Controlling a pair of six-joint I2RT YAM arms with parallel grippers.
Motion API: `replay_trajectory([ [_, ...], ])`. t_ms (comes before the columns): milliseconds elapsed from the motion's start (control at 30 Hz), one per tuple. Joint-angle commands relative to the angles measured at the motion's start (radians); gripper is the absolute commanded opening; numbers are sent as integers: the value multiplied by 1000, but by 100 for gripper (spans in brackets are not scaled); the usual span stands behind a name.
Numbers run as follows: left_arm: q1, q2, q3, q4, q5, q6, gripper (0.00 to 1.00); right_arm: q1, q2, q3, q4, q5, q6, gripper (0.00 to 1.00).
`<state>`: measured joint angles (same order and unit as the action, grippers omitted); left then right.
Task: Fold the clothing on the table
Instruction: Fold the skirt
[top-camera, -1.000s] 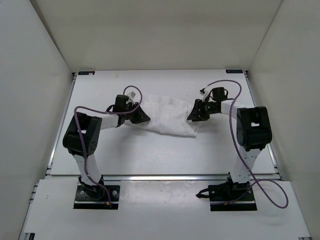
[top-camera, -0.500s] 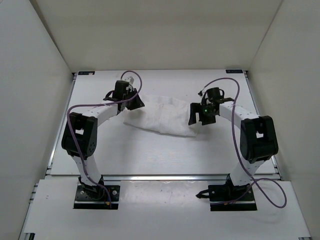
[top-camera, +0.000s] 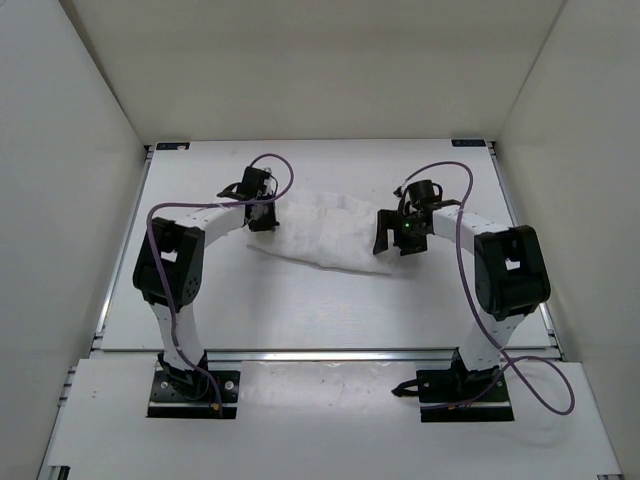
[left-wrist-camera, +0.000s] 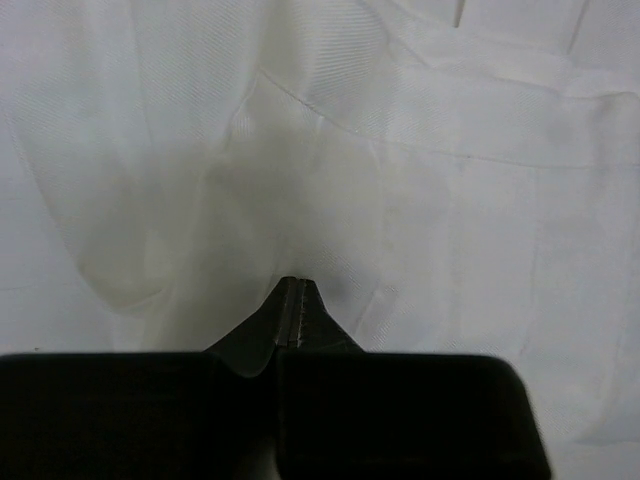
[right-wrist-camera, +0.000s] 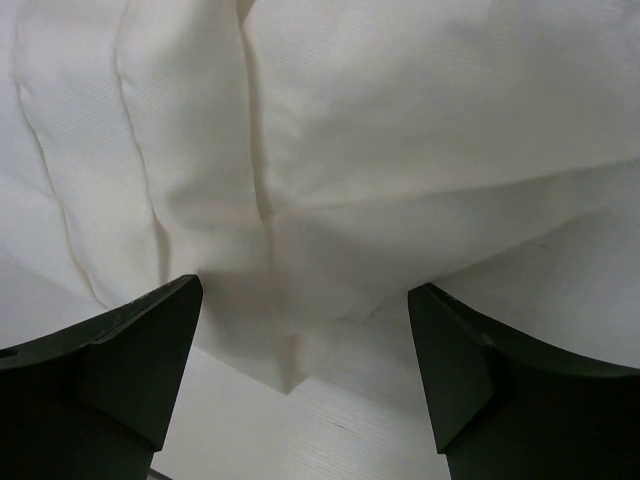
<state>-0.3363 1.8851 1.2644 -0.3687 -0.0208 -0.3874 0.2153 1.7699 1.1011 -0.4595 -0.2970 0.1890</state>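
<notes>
The clothing (top-camera: 327, 231), a white pleated skirt, lies crumpled across the middle of the table (top-camera: 300, 300). My left gripper (top-camera: 262, 214) is at the skirt's far left edge. In the left wrist view its jaws (left-wrist-camera: 292, 286) are shut tip to tip, right down on the fabric (left-wrist-camera: 420, 180), and no cloth shows between them. My right gripper (top-camera: 391, 235) hangs at the skirt's right end. It stands open (right-wrist-camera: 305, 290), with a pointed corner of the cloth (right-wrist-camera: 290, 370) lying on the table between its fingers, untouched.
White walls enclose the table on three sides. Metal rails (top-camera: 300, 353) run along its edges. Purple cables (top-camera: 468, 190) loop above both arms. Bare table (right-wrist-camera: 330, 430) shows under the right gripper.
Both grippers moved a little, the left one to the left and back, the right one toward the near side. The right jaws opened wide. The left jaws closed completely. The skirt's left edge lies about where it was.
</notes>
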Motion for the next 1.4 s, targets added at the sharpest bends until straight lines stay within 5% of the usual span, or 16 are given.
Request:
replay_trajectory([
  [0,-7,15,36,-47,-34,16,0,-4,28,25,65,-37,29,82],
  [167,-21,49,59,-82,-41,12,0,18,92,60,70,-27,18,75],
  [267,-55,68,76,-105,-59,12,0,32,143,92,52,-34,21,54],
  [467,-99,72,66,-125,-68,-11,0,62,230,131,12,39,20,34],
  [567,-128,62,29,-127,-56,-33,0,49,218,122,19,56,21,8],
  [633,-130,51,4,-113,-39,-50,0,21,177,125,27,67,18,2],
  [967,-211,114,35,-59,97,-99,0,-111,33,345,-80,-29,-52,0],
  [1367,-175,166,13,59,228,-215,0,177,144,647,-159,-112,-40,1],
])
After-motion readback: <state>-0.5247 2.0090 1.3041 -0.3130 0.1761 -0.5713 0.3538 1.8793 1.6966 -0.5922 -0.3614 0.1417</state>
